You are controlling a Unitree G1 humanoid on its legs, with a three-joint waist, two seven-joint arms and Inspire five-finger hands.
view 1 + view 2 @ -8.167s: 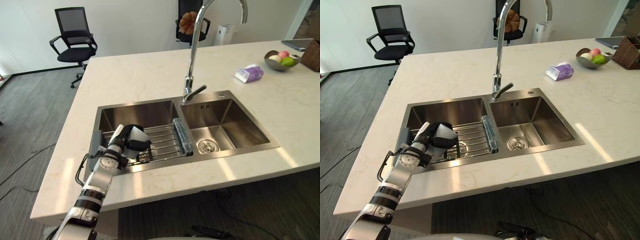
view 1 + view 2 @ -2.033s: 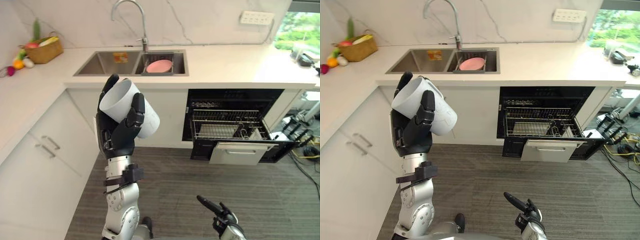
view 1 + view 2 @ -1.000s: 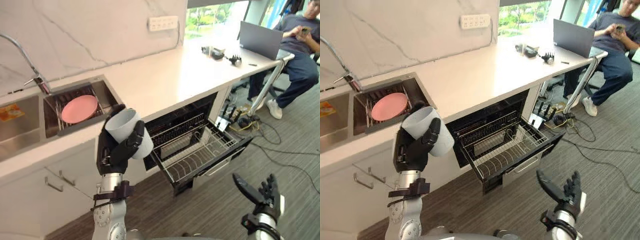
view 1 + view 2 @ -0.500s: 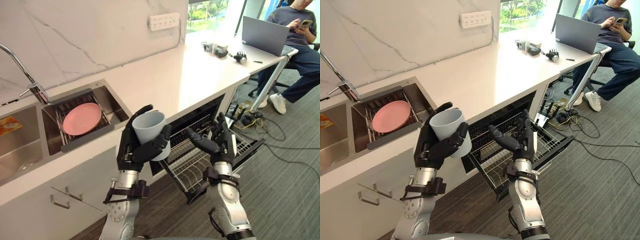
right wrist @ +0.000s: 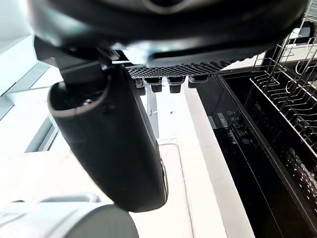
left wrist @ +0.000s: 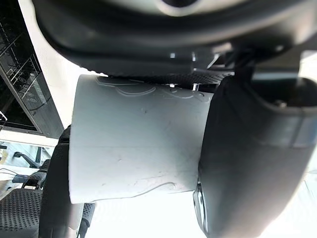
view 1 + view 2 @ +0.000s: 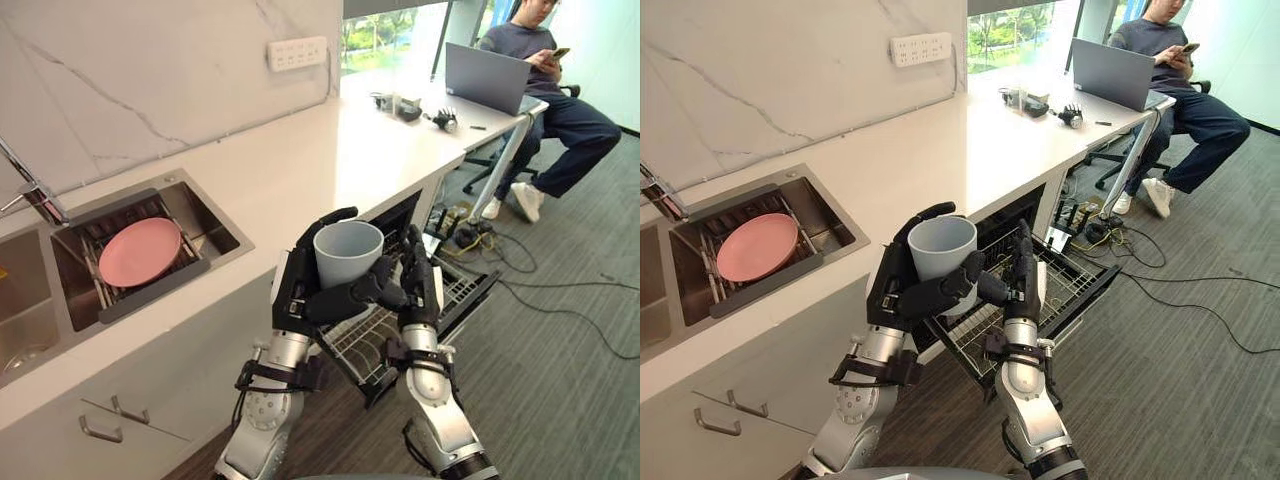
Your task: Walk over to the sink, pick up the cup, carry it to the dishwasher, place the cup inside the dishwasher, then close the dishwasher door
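A pale grey cup (image 7: pixel 348 255) stands upright with its mouth up, and my left hand (image 7: pixel 300 292) is shut round its side; the left wrist view shows the cup (image 6: pixel 133 144) wrapped by thumb and fingers. My right hand (image 7: pixel 420 288) is raised right next to the cup with its fingers straight, close against the left hand's fingertips. Just behind and below both hands the dishwasher stands open under the counter, its wire rack (image 7: pixel 1072 278) pulled out over the lowered door. The rack (image 5: pixel 292 94) also appears past the right hand's thumb (image 5: pixel 111 144).
A white counter (image 7: pixel 330 160) runs above the dishwasher, with a steel sink (image 7: pixel 215 228) to the left holding a pink plate (image 7: pixel 138 250). A person (image 7: pixel 560 110) sits at a laptop (image 7: pixel 485 78) at the far right. Cables (image 7: pixel 560 310) trail over the floor beyond the door.
The view has shifted. My left hand has brought the cup to the right and higher, over the rack. My right hand has closed in until it stands against the cup hand.
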